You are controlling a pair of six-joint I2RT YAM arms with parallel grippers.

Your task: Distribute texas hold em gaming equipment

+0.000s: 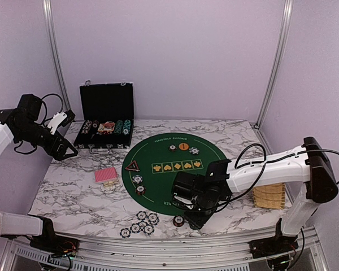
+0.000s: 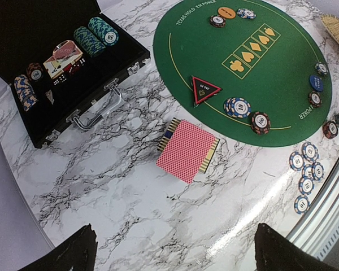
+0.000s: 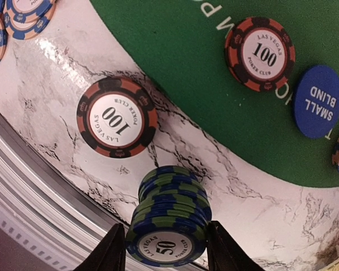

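"Left wrist view, start there. The left gripper (image 2: 174, 240) hangs high over the marble with its fingers spread wide and nothing between them."

"And under it?"

"The black case (image 2: 22, 22) lies open at the far left with chips racked inside. The red-backed cards (image 2: 187, 150) sit on top of another, gold-striped pack on the marble, just off the edge of the green mat (image 2: 271, 79). The triangular marker (image 2: 205, 89) lies on the mat's left edge."

"Further right?"

"A loose cluster of white-and-blue chips (image 2: 306, 169) by the front rail, then the right gripper (image 3: 166, 227). Its fingers stand either side of a stack of fifty chips (image 3: 172, 197) on the marble, hard up against the rim. I can't tell whether they actually bite. A red hundred chip (image 3: 117, 117) lies flat just beside the stack, and the small blind button (image 3: 318, 101) is on the mat beyond."

"How would that stack handle?"

"Stiff discs, dense for their size, I'd guess — but with smooth faces, so they'd slide on each other. I'd squeeze across the striped edges low enough to catch every chip, or the bottom ones may drop out."
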